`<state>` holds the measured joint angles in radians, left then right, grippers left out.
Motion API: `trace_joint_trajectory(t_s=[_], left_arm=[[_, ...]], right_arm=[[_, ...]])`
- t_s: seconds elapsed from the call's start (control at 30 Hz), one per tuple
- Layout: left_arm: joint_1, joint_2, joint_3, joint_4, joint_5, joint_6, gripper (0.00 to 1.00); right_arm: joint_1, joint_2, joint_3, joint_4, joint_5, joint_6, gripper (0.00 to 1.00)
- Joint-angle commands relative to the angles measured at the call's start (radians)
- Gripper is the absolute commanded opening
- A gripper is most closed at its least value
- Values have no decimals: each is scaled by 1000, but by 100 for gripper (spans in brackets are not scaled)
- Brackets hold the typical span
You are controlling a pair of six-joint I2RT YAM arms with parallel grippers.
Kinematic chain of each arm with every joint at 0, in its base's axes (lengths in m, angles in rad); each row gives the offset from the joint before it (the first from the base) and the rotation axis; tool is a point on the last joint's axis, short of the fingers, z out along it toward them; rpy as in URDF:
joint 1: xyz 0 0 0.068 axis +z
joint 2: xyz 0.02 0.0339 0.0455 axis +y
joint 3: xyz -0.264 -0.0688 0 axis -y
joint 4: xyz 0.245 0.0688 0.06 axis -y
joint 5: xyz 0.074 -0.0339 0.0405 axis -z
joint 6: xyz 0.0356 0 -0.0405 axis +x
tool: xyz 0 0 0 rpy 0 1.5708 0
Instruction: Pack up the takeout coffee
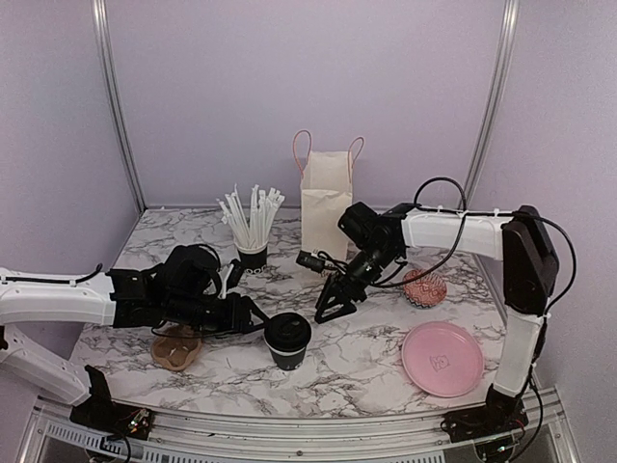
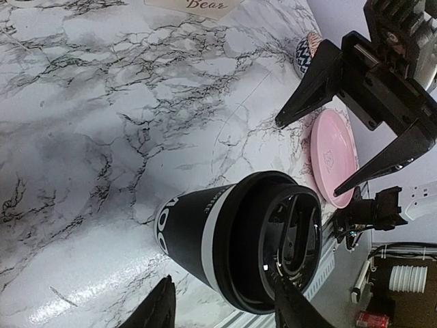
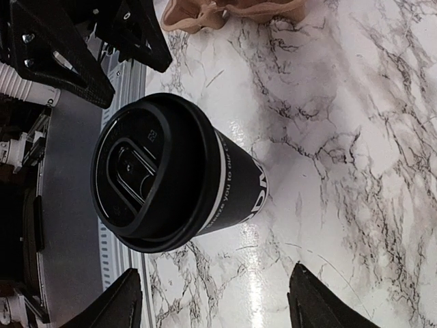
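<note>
The takeout coffee (image 1: 287,340) stands upright near the front middle of the marble table, a black paper cup (image 2: 194,236) with its black lid (image 3: 147,171) on. My left gripper (image 1: 258,323) reaches in from the left at lid height. Its jaws are open, with one finger (image 2: 297,307) overlapping the lid's rim and the other finger (image 2: 158,307) apart from the cup wall. My right gripper (image 1: 333,307) hangs above and to the right of the cup. It is open and empty, and the cup lies beyond its fingertips (image 3: 321,301).
A white paper bag (image 1: 326,217) with handles stands at the back centre. Beside it is a black cup of white straws (image 1: 253,227). A brown cardboard cup tray (image 1: 176,349) lies under the left arm. A pink plate (image 1: 442,359) and a patterned bowl (image 1: 424,287) sit at the right.
</note>
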<state>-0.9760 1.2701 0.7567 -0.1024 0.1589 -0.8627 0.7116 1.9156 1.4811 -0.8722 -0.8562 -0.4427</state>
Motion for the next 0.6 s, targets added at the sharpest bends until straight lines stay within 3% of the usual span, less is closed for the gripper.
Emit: trace_joint_trajectory(t_s=[0.0,0.57], left_arm=[[-6,14,21,-12,29,-10,47],[-6,52,-31,-4,20,-13,41]], right_arm=[[34,33,51,0,-37,9,69],[63,98,94,-13,-23,24,60]])
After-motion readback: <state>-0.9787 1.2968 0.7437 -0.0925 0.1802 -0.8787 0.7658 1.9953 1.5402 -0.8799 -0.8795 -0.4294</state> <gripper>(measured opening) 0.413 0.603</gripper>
